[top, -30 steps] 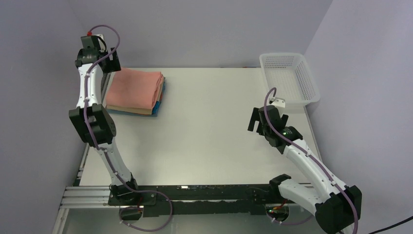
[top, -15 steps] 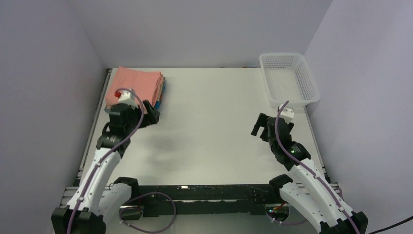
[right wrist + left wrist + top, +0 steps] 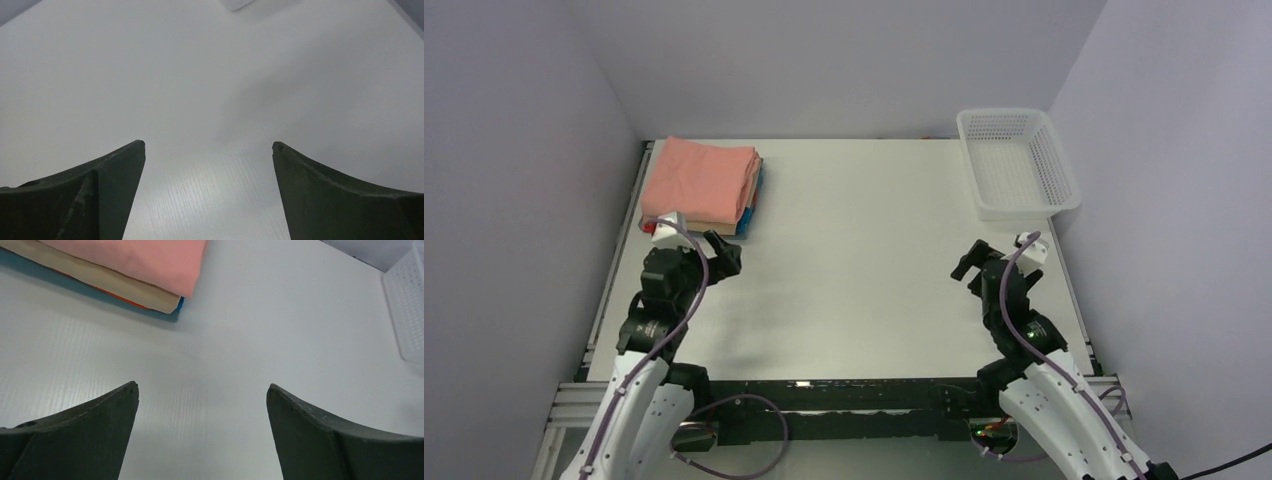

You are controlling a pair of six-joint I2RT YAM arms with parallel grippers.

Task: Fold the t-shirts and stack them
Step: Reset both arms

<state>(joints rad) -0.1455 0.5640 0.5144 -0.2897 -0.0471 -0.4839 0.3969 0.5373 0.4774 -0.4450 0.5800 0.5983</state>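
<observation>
**While nothing is pinched, all is seen stacked**

While the folded stack of cloth t-shirts (image 3: pixel 701 188) (image 3: pixel 150 260), salmon-pink over tan, red and blue edges, is seen at the far-left corner of the white desk (image 3: pixel 854 230), the left gripper (image 3: pixel 727 254) (image 3: pixel 202 390) is held spread just beside it, apart from the cloth. The right gripper (image 3: pixel 969 262) (image 3: pixel 208 145) is likewise spread over bare desk near the right edge.

From above I see the shirts (image 3: pixel 702 188) folded in one stack at the far-left corner of the table (image 3: pixel 854 260). Pink is on top, with tan and blue edges showing beneath. My left gripper (image 3: pixel 726 256) hangs just beside the stack's near-right corner. The right gripper (image 3: pixel 970 266) sits over the table near its right edge, apart from the basket (image 3: pixel 1024 212) at the far-right corner. I see both jaws wide open in the wrist views.
</observation>
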